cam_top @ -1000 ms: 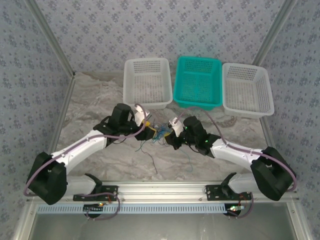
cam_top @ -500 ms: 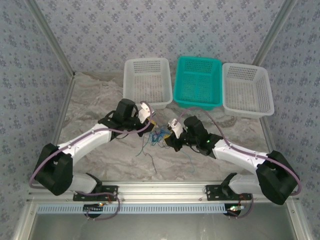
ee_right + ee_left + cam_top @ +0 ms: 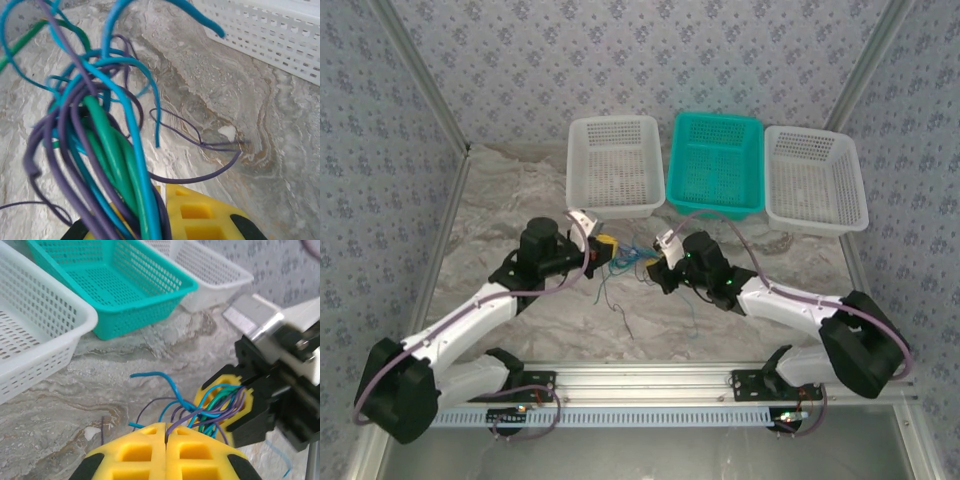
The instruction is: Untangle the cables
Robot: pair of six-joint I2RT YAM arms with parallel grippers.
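The cables [image 3: 628, 262] are thin blue, teal-green and purple wires, strung in a small tangle above the marble table between my two grippers. In the top view my left gripper [image 3: 603, 248] is at the tangle's left end. In its wrist view the yellow fingers [image 3: 150, 450] are pressed together, and a purple wire [image 3: 200, 419] comes out of the seam. My right gripper [image 3: 655, 268] is shut on the main bundle [image 3: 110, 150], which rises thick from between its yellow fingers [image 3: 200, 215]. Loose ends [image 3: 605, 292] hang to the table.
Three baskets stand in a row at the back: a white one [image 3: 615, 165], a teal one [image 3: 717, 162] and another white one [image 3: 815, 178]. The left white basket is close to the left gripper. An aluminium rail [image 3: 640, 380] runs along the near edge.
My left gripper has shut on a wire of the tangle and lifted a little, its arm swinging out left. The right gripper has kept its grip almost in place.
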